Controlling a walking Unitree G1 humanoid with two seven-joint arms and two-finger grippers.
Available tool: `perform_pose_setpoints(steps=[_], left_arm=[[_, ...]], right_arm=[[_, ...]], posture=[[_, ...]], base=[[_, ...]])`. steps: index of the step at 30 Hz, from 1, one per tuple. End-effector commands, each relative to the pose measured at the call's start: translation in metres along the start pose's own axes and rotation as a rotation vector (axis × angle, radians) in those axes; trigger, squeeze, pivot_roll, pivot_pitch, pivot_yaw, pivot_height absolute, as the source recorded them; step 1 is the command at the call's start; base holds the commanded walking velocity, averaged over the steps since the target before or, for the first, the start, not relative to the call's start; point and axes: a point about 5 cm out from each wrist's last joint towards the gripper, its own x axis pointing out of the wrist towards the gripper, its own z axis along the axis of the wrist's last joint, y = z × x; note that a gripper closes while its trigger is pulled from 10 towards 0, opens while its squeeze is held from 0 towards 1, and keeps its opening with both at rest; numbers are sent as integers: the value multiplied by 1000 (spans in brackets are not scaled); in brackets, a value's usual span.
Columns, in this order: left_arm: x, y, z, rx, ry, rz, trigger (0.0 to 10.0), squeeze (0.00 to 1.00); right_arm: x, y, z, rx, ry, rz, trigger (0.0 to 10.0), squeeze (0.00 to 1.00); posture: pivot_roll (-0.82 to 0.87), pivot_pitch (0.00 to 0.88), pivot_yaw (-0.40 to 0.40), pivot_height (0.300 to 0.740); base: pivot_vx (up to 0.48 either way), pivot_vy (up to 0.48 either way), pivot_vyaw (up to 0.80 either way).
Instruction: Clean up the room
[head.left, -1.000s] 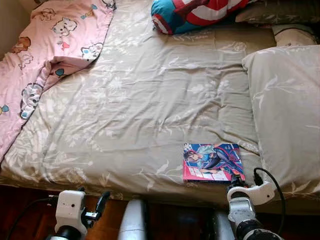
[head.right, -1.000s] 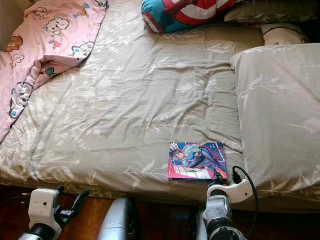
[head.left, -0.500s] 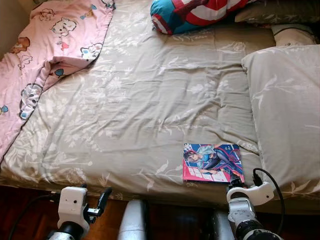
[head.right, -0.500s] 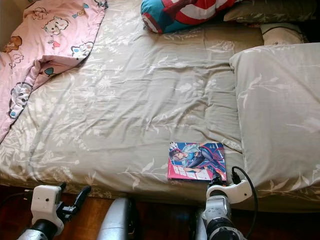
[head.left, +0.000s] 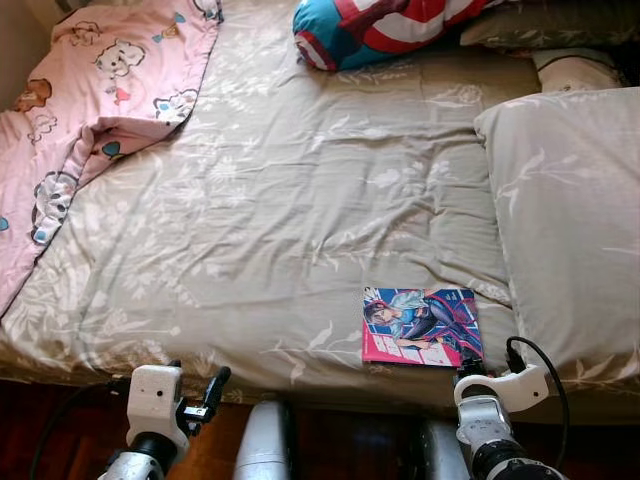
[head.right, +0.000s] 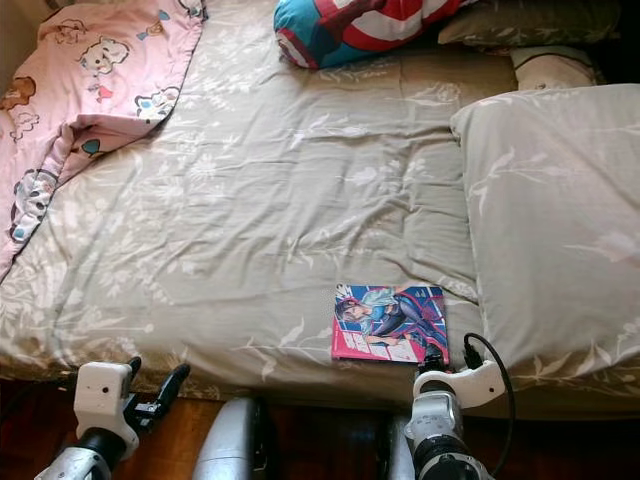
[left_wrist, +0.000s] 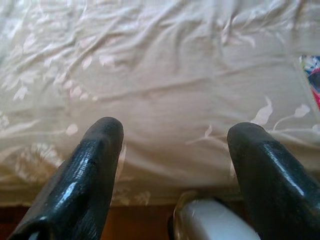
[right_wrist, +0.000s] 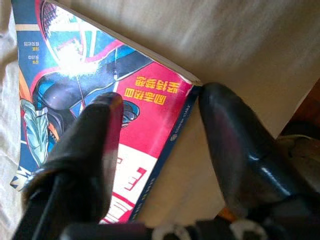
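Straddling the comic book's (right_wrist: 90, 100) spine corner, right gripper (right_wrist: 160, 145) has jaws spread, not pinching it. Book lies flat near the bed's (head.left: 300, 200) front edge, beside the pillow (head.left: 570, 210). Left gripper (left_wrist: 172, 160) spread, off that edge.

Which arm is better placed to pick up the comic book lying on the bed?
The right. The right tool is open around the corner of the comic book. The left tool, also open, faces bare bed sheet well aside of the book.
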Motion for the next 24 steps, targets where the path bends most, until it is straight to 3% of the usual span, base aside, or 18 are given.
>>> perform_pose_setpoints(steps=[1, 3, 4, 13, 20, 24], left_arm=[[-5, 5, -10, 18, 48, 18, 10000, 0], [-4, 6, -10, 19, 46, 18, 10000, 0], [-1, 6, -10, 19, 41, 19, 10000, 0], [13, 5, -9, 12, 20, 17, 10000, 0], [29, 4, -14, -9, 7, 25, 10000, 0], [35, 1, -15, -18, -4, 26, 10000, 0]], right_arm=[[-3, -9, -9, -3, 38, -35, 10000, 1000], [-3, -6, -9, -4, 40, -32, 10000, 1000], [-2, -3, -10, -11, 48, -28, 10000, 0], [-5, -11, -14, -41, 68, -42, 10000, 0], [-11, -32, -12, -89, 47, -80, 10000, 0], [-11, -35, -8, -120, 17, -83, 10000, 0]], posture=[[186, 276, 109, 654], [184, 274, 107, 654], [182, 262, 105, 654], [157, 223, 90, 654], [103, 181, 65, 654], [87, 160, 53, 654]], base=[[0, 0, 0], [0, 0, 0], [0, 0, 0], [0, 0, 0], [0, 0, 0], [0, 0, 0]])
